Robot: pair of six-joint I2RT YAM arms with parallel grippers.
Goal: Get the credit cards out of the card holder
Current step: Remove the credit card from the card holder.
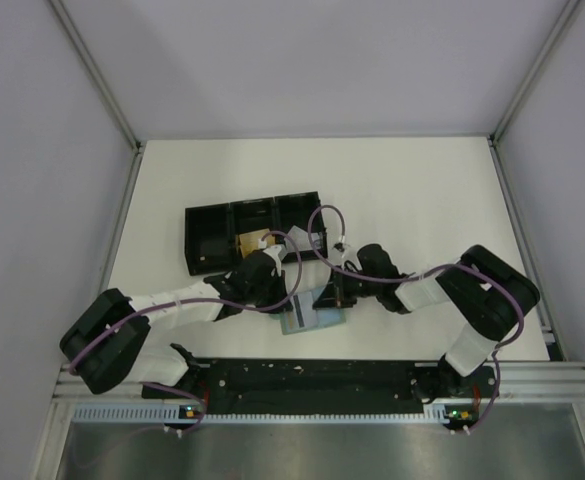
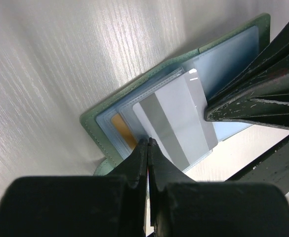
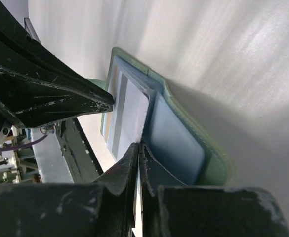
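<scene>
Left gripper (image 2: 148,144), jaws pressed together, seems to hold the left edge of the card holder, likely to steady it as the silvery-grey card (image 2: 176,123) is drawn from its sleeve. A tan card (image 2: 120,127) sits tucked underneath. The card holder (image 2: 91,121) lies open by the table's near edge, about midway along. Right gripper (image 3: 138,150), jaws closed too, nips the edge of the silvery-grey card, apparently to draw it out.

One card holder (image 2: 228,59), one black tray (image 1: 208,245) — two silver-grey cards (image 2: 176,123), two tan cards (image 2: 122,129) (image 1: 255,243)
</scene>
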